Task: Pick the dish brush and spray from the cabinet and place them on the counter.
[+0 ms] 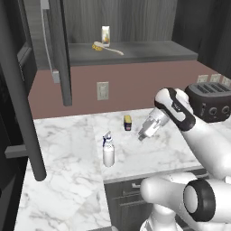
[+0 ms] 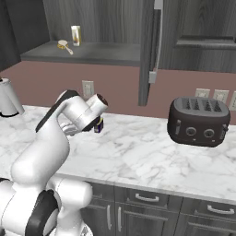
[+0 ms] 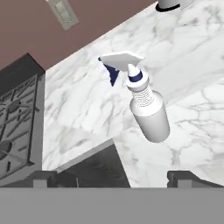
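White marble counter (image 1: 67,149) is carrying the spray (image 1: 108,152) upright; dish brush (image 1: 107,48) is lying on the cabinet (image 1: 135,50) shelf. Gripper (image 1: 143,134) is hanging empty, fingers spread, needing a level approach at the handle.

Mauve wall (image 1: 135,85), outlets (image 1: 103,90), black toaster (image 2: 198,120).

kitchen count
one spray (image 1: 108,153), one dish brush (image 1: 106,48), one toaster (image 2: 198,120), one yellowish carton (image 1: 105,34), four wall outlets.

White spray (image 1: 108,153) with blue trigger; grey-veined white counter (image 1: 63,189).
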Robot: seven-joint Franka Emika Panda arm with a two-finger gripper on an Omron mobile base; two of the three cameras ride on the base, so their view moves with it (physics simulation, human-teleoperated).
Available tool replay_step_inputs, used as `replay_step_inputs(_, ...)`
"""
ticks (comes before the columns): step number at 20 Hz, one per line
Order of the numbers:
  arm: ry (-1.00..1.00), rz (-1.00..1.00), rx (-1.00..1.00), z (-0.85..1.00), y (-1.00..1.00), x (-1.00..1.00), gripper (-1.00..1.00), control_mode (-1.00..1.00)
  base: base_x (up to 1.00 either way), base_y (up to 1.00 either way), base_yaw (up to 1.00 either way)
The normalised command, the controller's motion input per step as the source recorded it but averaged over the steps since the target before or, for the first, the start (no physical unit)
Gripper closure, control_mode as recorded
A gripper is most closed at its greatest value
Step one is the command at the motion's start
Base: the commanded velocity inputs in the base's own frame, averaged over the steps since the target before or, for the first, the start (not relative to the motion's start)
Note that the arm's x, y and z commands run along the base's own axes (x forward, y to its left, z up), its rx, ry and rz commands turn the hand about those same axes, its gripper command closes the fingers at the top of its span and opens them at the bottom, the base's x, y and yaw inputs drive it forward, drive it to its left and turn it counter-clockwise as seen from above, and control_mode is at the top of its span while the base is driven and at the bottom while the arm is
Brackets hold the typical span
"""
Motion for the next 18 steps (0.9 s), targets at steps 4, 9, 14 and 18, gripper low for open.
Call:
replay_step_inputs(4,0.1,-0.4,-0.12,0.15,-0.1,0.11,-1.0,-1.0,0.0,0.0,0.0)
replay_step_inputs(9,0.11,-0.41,-0.1,0.09,-0.08,0.11,-1.0,-1.0,0.0,0.0,0.0)
replay_step_inputs(14,0.12,-0.4,-0.14,0.11,-0.1,0.15,-1.0,-1.0,0.0,0.0,0.0)
replay_step_inputs(18,0.1,-0.34,-0.19,0.25,-0.02,0.12,-1.0,-1.0,0.0,0.0,0.0)
